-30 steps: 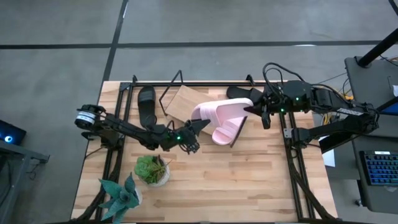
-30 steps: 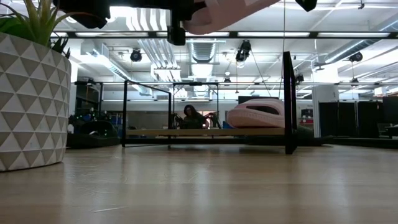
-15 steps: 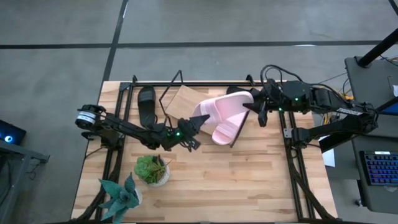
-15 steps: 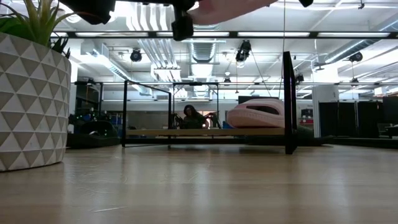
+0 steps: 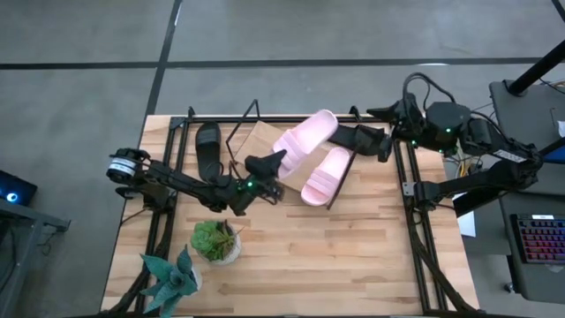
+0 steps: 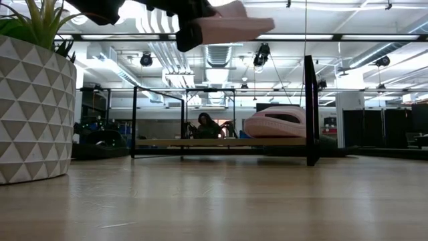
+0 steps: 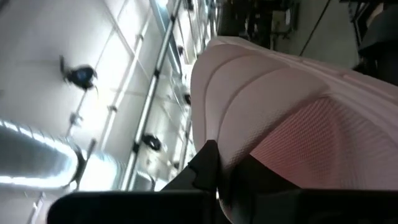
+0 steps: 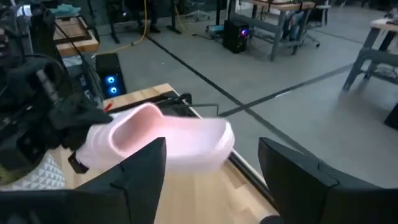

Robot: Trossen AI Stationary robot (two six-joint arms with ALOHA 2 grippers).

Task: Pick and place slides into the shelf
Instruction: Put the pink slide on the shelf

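Observation:
My left gripper (image 5: 269,168) is shut on a pale pink slide (image 5: 307,137) and holds it up above the shelf (image 5: 256,146). My right gripper (image 5: 381,141) stands open just off that slide's free end (image 8: 214,144), touching nothing. A second pink slide (image 5: 324,175) lies on the shelf board, also seen in the low view (image 6: 277,124). One black slide (image 5: 208,146) lies at the shelf's left end. Another black slide (image 5: 346,134) lies at its far right, next to my right gripper. My left gripper pinches the pink slide between its two fingers at the end nearest the table's left (image 7: 214,140). The fingers (image 7: 208,163) come from the table's left, slanting upward, along the slide. The slide is lifted clear, its free end (image 5: 328,121) pointing to the far right.
A potted plant in a patterned white pot (image 5: 216,240) and a second plant (image 5: 172,274) stand at the near left; the pot (image 6: 33,107) fills the low view's left. The shelf's black wire frame (image 6: 311,110) rises at its ends. A person (image 6: 204,124) sits far behind.
My right gripper has opened, let go of the pink slide and drawn back toward the table's right edge. My left gripper has shut on the slide's near-left end. The slide's free end has swung toward the far edge, and the slide has turned narrower to the overhead camera.

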